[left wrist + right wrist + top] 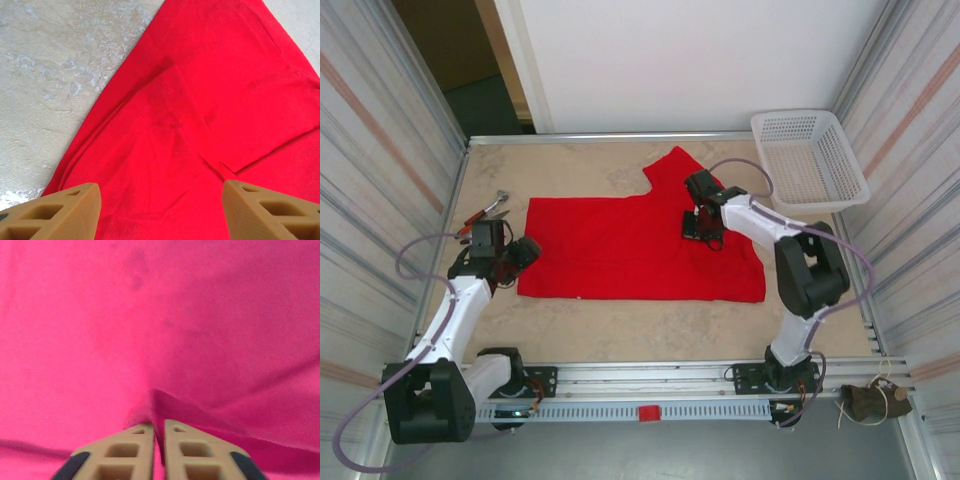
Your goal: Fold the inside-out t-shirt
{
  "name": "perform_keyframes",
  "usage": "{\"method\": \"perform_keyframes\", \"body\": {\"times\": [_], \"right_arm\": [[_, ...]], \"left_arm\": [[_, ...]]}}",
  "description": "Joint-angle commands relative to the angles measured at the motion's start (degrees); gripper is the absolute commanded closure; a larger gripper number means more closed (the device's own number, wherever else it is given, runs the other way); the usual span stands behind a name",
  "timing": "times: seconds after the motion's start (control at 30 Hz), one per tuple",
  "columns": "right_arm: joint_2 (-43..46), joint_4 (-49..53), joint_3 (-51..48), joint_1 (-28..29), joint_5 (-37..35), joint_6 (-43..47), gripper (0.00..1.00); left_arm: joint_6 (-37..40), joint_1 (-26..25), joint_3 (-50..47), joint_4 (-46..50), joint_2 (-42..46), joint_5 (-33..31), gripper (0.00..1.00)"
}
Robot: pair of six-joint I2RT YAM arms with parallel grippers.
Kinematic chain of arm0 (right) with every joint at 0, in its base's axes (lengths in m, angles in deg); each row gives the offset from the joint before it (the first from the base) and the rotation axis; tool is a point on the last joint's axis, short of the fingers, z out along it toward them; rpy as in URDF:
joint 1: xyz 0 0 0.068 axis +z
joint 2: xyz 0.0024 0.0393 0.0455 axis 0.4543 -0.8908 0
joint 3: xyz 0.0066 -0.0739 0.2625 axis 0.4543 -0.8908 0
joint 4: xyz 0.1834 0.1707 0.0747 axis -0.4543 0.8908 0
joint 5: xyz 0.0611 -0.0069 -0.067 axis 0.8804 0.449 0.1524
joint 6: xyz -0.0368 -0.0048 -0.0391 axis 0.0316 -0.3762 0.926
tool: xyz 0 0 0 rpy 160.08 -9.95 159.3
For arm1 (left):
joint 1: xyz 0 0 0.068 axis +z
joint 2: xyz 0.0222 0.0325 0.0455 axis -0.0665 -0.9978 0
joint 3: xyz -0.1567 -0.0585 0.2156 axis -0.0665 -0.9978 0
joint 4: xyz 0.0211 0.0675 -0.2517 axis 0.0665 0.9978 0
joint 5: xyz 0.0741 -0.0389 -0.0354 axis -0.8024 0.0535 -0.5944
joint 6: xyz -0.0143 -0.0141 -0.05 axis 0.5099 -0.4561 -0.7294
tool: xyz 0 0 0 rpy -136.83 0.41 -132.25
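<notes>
Table (620, 335): inside-out t-shirt (610, 250) lies spread flat across the centre, one sleeve pointing far. White basket (810, 160) at far right corner. Right gripper (159, 427) closed, pinching a raised fold of the shirt. Left gripper (160, 200) open, jaws wide, over the shirt's left edge.

Count of things at the desk (620, 330)

One bright red soft cloth t-shirt (620, 250), one white plastic mesh basket (795, 115), two metal tools (488, 210), and two white robot arms (460, 310), each with one hand: left hand (525, 250), right hand (700, 228).
</notes>
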Motion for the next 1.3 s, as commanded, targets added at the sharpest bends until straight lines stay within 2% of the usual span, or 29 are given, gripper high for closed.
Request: {"method": "perform_keyframes", "body": {"times": [0.0, 0.17, 0.2, 0.43, 0.57, 0.7, 1.0, 1.27], "right_arm": [[-3.11, -1.56, 4.17, -0.40, 4.61, 2.19, 0.80], [-0.50, -2.53, 5.54, 0.46, 6.77, 3.28, 0.53], [0.70, -2.13, 4.99, 0.50, 5.83, 3.68, 0.51], [8.50, -0.38, -4.71, -3.42, 1.51, 1.49, 0.53], [8.94, -2.27, -8.77, -4.34, 1.39, 1.29, 0.53], [5.72, -3.25, -6.97, -3.07, 2.62, 1.63, 0.53], [-2.25, 0.31, 0.59, 0.65, -1.59, 2.10, 0.53], [-6.40, 1.97, 3.64, 1.60, -3.01, 1.03, 0.60]], "left_arm": [[-1.03, -1.05, -1.35, -0.72, -0.06, -0.42, 0.35], [-1.51, -1.90, -1.84, -0.71, -0.20, -0.89, 0.35], [-1.64, -1.96, -1.84, -0.74, -0.14, -0.86, 0.35], [-1.73, -2.44, -0.92, -0.69, -0.18, -0.95, 0.35], [-1.88, -2.79, -0.87, -1.29, -0.78, -1.01, 0.35], [-2.09, -3.26, -0.96, -1.39, -1.47, -0.91, 0.35], [-2.69, -3.41, -1.40, -1.42, -0.47, -0.78, 0.35], [-2.97, -3.41, -1.92, -2.15, -0.24, -0.30, 0.35]]}}
